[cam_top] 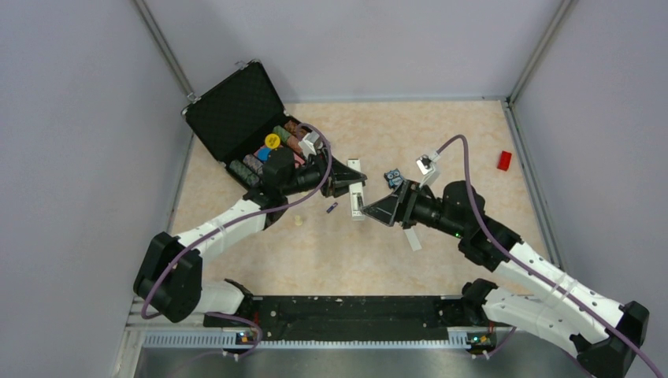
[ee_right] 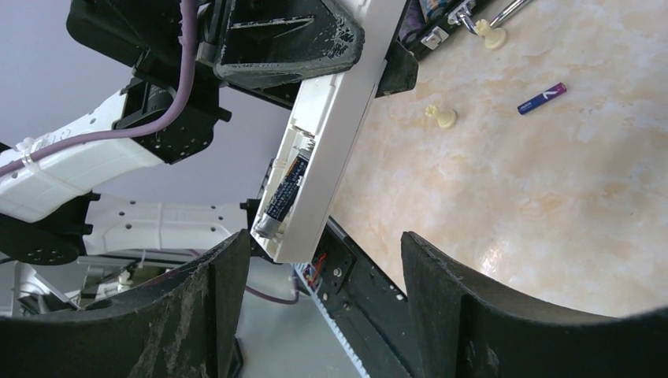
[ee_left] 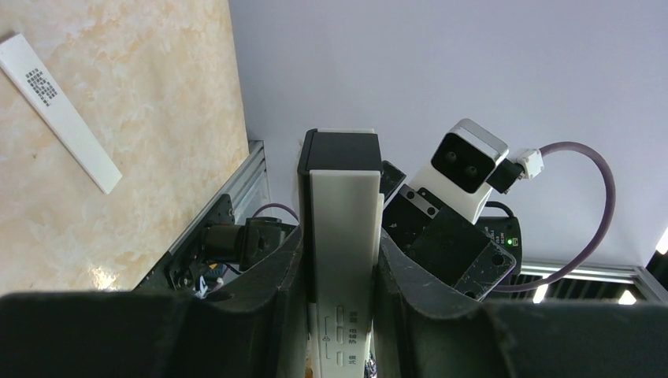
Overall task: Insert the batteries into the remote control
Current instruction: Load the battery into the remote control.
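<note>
The right wrist view reveals a battery (ee_right: 285,193) seated in the remote control (ee_right: 346,87) the left gripper (ee_left: 339,268) clamps; right gripper (ee_right: 323,299) gapes empty.

In my top view the remote (cam_top: 358,201) sits at centre, clamped in the left gripper (cam_top: 351,179), with the right gripper (cam_top: 372,211) just to its right. One battery (ee_right: 285,189) lies in the remote's compartment. The other battery (cam_top: 332,208) lies on the table (cam_top: 441,134), just left of the remote. I see the case (cam_top: 236,118) at upper left, the gadget (cam_top: 393,176) up and right of the remote, and the block (cam_top: 504,161) at far right.
</note>
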Controlling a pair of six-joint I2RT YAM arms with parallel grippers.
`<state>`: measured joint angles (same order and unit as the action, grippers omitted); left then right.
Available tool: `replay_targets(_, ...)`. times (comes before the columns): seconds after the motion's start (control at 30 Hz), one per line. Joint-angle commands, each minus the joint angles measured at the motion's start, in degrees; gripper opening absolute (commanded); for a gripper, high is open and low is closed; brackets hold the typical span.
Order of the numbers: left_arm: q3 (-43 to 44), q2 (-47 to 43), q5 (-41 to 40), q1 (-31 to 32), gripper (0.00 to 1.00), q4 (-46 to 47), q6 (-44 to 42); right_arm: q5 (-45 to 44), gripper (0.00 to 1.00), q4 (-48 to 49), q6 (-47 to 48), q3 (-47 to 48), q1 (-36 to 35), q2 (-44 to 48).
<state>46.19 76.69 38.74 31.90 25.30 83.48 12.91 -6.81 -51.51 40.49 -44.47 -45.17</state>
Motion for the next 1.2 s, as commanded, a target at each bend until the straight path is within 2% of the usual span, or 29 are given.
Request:
replay_targets(0.0, 1.2, -1.7, 0.5, -0.3, 0.00, 3.8, 1.0, 0.3, 0.69, 1.4, 2.4, 0.8, 0.5, -0.4)
replay_targets(0.87, 1.7, -4.8, 2.0, -0.2, 0.00, 1.2, -2.6, -3.6, 0.65, 2.4, -2.5, -0.5, 0.5, -3.7)
replay_targets(1.17, 2.3, -6.2, 3.5, -0.2, 0.00, 1.1, -6.1, -3.4, 0.61, -0.5, -4.5, 0.6, 0.5, -6.6)
